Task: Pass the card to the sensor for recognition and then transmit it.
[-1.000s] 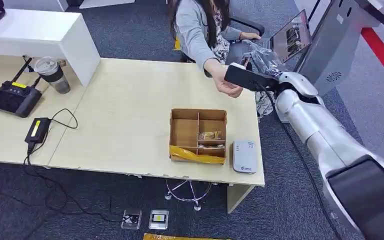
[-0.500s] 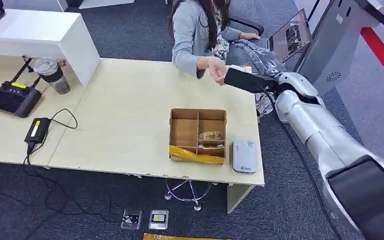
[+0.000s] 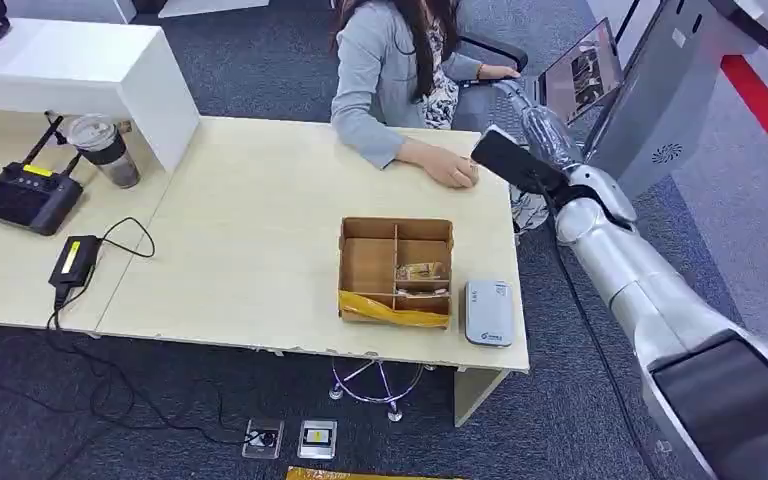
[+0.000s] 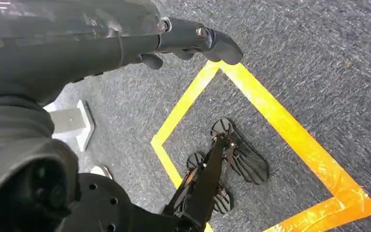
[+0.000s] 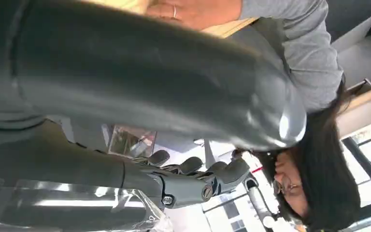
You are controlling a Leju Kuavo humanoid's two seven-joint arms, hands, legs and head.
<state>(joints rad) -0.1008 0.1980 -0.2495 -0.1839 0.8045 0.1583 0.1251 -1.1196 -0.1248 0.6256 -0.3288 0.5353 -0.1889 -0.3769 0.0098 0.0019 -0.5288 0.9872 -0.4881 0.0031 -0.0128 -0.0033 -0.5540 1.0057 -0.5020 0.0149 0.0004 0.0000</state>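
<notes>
The right hand (image 3: 525, 125) is raised past the far right corner of the counter (image 3: 250, 230), fingers spread and holding nothing. The card cannot be made out anywhere; the person's hand (image 3: 455, 172) rests flat on the counter just beside, so the hand-over looks complete. The card reader (image 3: 488, 312) lies by the divided cardboard box (image 3: 396, 268). The left hand (image 4: 183, 41) hangs over the carpet, fingers loosely apart and holding nothing. A controller (image 3: 28, 195), lidded cup (image 3: 105, 150) and charger (image 3: 75, 258) sit well apart, obstructing nothing.
</notes>
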